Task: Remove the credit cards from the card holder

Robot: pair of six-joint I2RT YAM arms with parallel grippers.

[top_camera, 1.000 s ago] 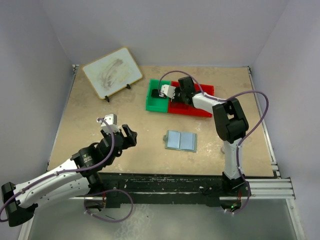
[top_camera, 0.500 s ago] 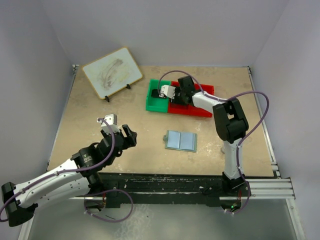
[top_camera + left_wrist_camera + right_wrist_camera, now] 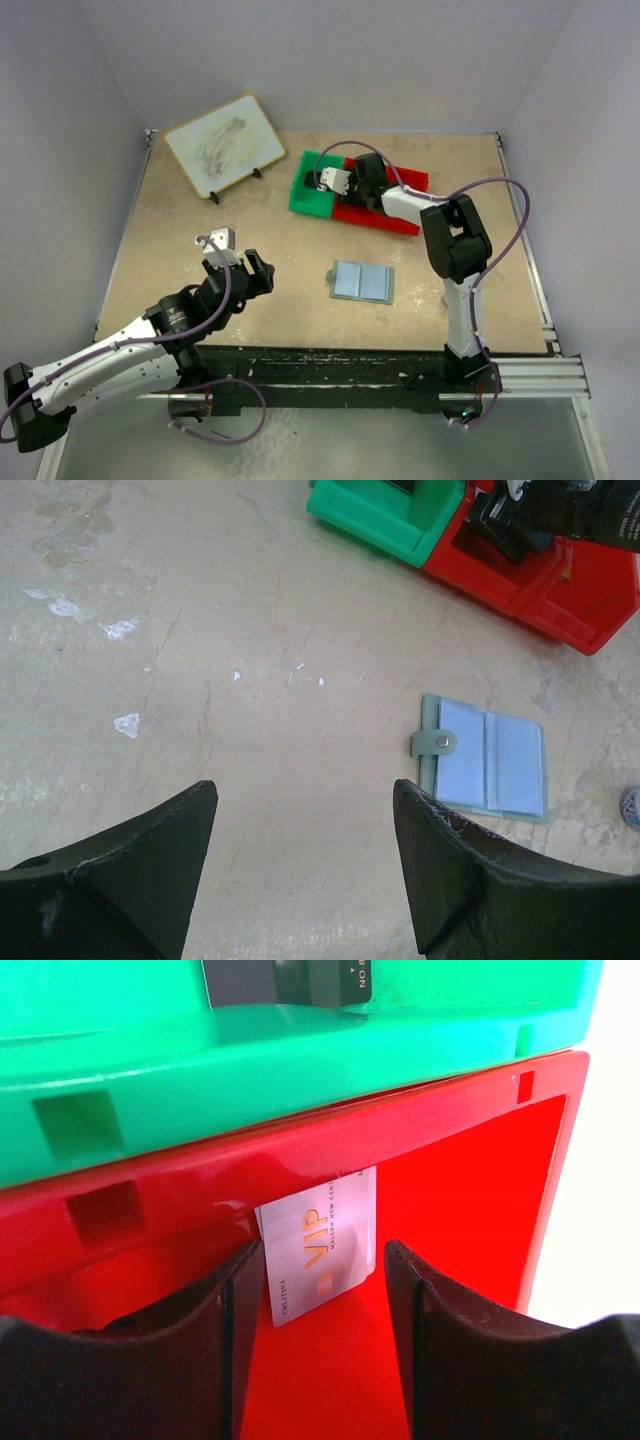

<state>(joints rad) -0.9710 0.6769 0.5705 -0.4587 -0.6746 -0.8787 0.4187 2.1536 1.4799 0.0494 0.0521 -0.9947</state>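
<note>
Right pincer [image 3: 322, 1252]: my two black fingers [image 3: 215, 1310] stand apart, down inside the red bin [image 3: 470, 1190]. They hold nothing.
VIP card [image 3: 325, 1225]: white, with gold letters. It is in the red bin, up against the wall on the side of the green bin [image 3: 250, 1070]. It shows in the gap just past my right fingers. I cannot tell if a finger touches its edge.
Left pincer [image 3: 302, 790]: wide, with nothing in it. It hangs over the bare table [image 3: 200, 630] on the near left, well apart from both bins.
Card holder [image 3: 363, 282]: it lies flat and open like a book on the table, near the middle and a bit to the right. It is nearer than the bins and apart from both of my pincers. Two pale blue panels face up. A small green tab [image 3: 435, 742] with a round snap sticks out on its left side.
Bins: the green bin is at the far side, touching the left side of the red bin. A black thing [image 3: 290, 980] with white letters is in the green one.
White board [image 3: 225, 143]: far left, tilted on a little stand, with grey smudges on it.
</note>
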